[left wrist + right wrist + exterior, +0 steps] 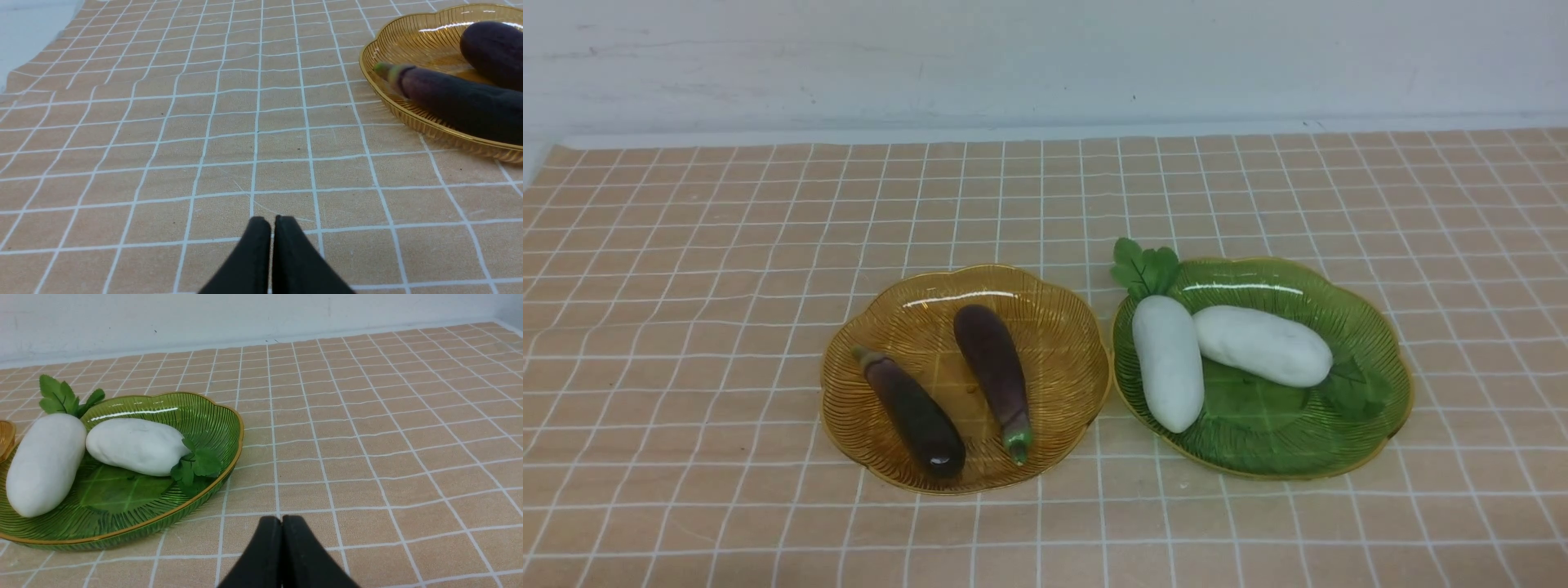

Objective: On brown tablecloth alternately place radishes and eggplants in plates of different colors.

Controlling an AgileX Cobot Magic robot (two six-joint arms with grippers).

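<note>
Two eggplants (956, 384) on amber plate (1062, 327)

Staged test table — gridded tablecloth (727, 269), toy vegetables, bare white wall (1045, 57)

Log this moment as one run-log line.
amber plate: two eggplants | green plate: two radishes | left tool: shut, empty | right tool: shut, empty

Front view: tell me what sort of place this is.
Likely a staged tabletop test setup, not a real kitchen: a grid-lined brown tablecloth against a bare white wall, with toy eggplants and radishes sorted into two plastic plates.
</note>
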